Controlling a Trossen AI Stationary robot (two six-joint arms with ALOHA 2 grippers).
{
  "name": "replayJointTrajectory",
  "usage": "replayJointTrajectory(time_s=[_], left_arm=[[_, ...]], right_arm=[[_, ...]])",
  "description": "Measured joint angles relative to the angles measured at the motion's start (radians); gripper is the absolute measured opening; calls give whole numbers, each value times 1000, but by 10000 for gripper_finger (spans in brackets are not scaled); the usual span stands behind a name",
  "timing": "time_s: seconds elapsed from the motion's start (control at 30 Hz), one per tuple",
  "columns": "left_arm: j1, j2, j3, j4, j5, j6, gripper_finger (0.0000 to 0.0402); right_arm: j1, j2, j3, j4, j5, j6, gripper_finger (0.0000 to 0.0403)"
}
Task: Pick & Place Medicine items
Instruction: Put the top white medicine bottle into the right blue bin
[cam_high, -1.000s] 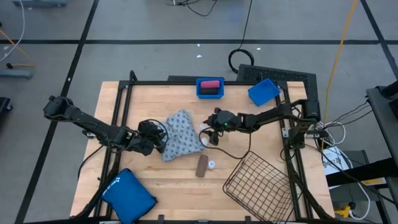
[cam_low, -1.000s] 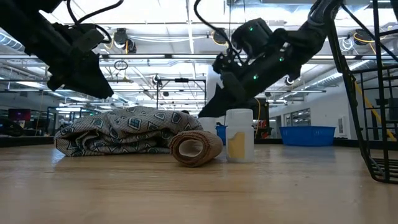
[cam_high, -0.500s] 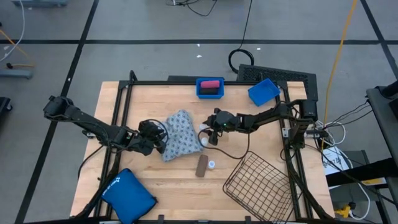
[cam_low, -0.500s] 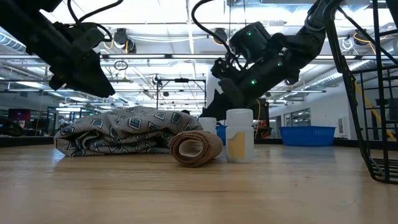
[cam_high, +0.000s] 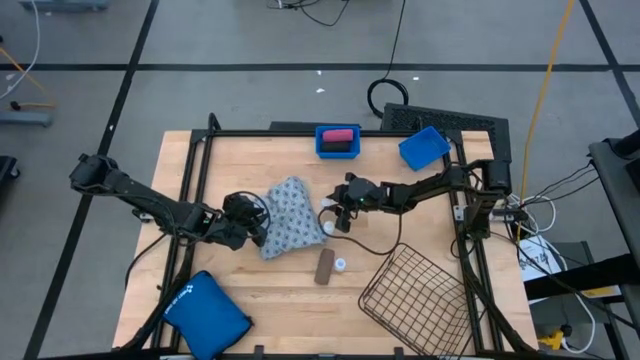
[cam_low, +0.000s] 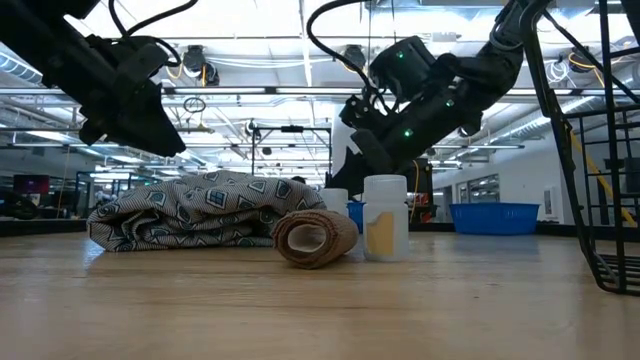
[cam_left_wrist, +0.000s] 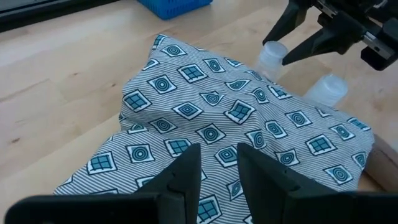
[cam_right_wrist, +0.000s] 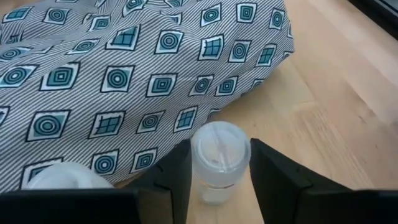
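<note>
The grey-blue patterned soft pack (cam_high: 289, 215) lies flat on the table's middle. My left gripper (cam_high: 256, 226) hovers open over the pack's left edge and also shows in the left wrist view (cam_left_wrist: 219, 158). My right gripper (cam_high: 339, 215) is closed on a white vial (cam_right_wrist: 219, 155) standing at the pack's right edge, one finger on either side. A second vial (cam_left_wrist: 328, 90) stands beside it. A brown roll of wrap lies near the front, with another vial (cam_high: 341, 265) upright next to it. A pink container (cam_high: 340, 134) lies in a blue bin (cam_high: 322, 150).
A second blue bin (cam_high: 424, 147) stands at the far right. A wire basket (cam_high: 415, 290) lies at the near right. A large plain blue pouch (cam_high: 205, 310) lies at the near left corner. A black frame (cam_high: 190, 170) runs along the table's edges.
My right gripper has gone down a little and closed on the vial beside the pack. Nothing on the table has moved.
</note>
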Motion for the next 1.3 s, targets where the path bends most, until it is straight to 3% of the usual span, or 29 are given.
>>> replayJointTrajectory(time_s=[0.27, 0.67, 0.9, 1.1, 1.3], left_arm=[[0, 0, 0, 5, 31, 2, 113], [0, 0, 0, 5, 144, 2, 113], [0, 0, 0, 4, 161, 2, 113], [0, 0, 0, 4, 161, 2, 113], [0, 0, 0, 4, 161, 3, 113]], right_arm=[[-5, -195, -1, -117, 19, -4, 129], [-96, -614, -1, -628, 341, 61, 129], [-272, -737, -1, -819, 370, 123, 128], [-463, -780, -1, -846, 360, 95, 128], [-686, -780, -8, -844, 244, 86, 128]])
